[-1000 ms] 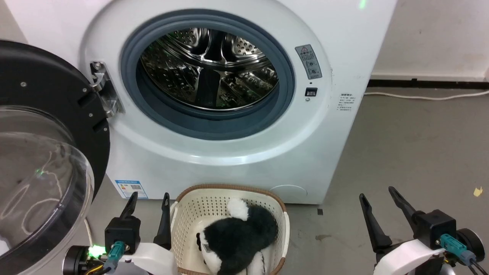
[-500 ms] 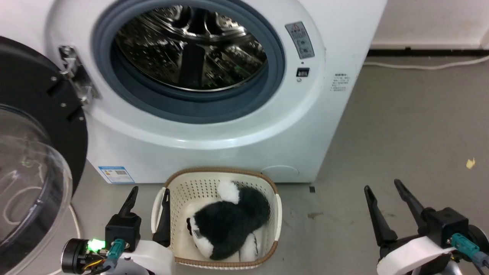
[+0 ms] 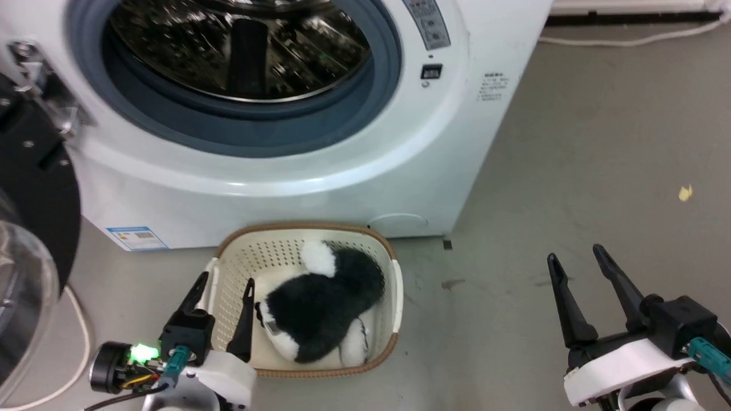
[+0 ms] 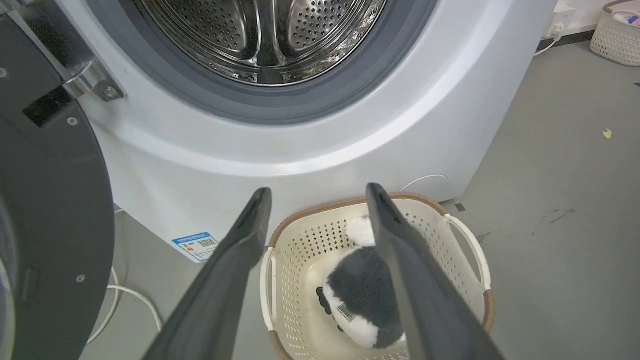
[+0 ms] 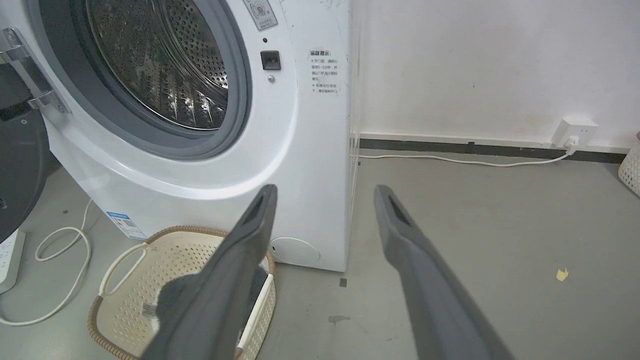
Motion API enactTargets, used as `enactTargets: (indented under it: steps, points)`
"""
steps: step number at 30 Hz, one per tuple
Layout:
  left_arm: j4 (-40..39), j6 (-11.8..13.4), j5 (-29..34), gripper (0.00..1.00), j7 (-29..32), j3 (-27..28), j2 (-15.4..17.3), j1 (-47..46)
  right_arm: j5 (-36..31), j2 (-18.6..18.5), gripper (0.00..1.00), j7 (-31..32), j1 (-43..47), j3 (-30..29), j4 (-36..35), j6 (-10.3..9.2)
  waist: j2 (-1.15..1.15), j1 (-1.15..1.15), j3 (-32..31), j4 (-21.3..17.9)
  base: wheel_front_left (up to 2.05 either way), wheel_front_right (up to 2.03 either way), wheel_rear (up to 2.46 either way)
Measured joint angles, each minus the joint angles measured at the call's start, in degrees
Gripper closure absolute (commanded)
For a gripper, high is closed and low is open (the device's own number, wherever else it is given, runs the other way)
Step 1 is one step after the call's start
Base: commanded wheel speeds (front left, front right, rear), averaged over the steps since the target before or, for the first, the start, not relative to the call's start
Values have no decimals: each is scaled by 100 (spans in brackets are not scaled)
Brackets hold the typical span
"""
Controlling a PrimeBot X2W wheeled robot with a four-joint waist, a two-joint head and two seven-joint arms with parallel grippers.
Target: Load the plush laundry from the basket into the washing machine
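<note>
- The washing machine (image 3: pixel 320 171) stands on the floor (image 3: pixel 571 142), its black-rimmed door (image 3: pixel 34 188) swung wide to the left. The steel drum (image 3: pixel 240 45) looks empty as far as I can see in.
- The basket (image 3: pixel 302 227) sits on the floor, just in front of the machine's lower front and below the opening.
- The plush laundry (image 3: pixel 320 305) lies inside the basket. It is a fluffy black heap with white patches, a round white tuft at the end nearest the machine and a small white tag (image 3: pixel 269 326) at the near-left end. Its long axis runs slantwise from the basket's near-left corner towards the far-right one.
- The left claw (image 3: pixel 227 279) hangs at the basket's left rim, fingers spread wide and empty. The plush is just to its right and a little ahead, so this arm is plainly the nearer and needs only a short reach inward and down.
- The right claw (image 3: pixel 574 254) is likewise spread and empty, well apart over bare floor to the basket's right.
</note>
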Motion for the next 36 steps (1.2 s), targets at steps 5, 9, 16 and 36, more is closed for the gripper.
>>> enactTargets:
  steps: [5,9,16,36]
  points:
    - [233,-26,-2,0,-51,-35,138,-146,82,0,0,-54,-44,-2,-35,0,0,0,227,-128,0,0,0]
    - [579,-52,-119,0,-105,-40,199,-298,162,0,0,-109,-107,-1,-52,0,0,0,402,-221,0,0,0]
    - [1192,-101,-154,0,-170,-213,447,-653,293,0,0,-191,-186,54,-92,0,0,0,705,-386,0,0,0]
    - [2791,-229,-971,0,-35,-1430,1263,-1658,859,1,0,-413,-370,255,-199,0,0,0,1583,-997,0,0,0]
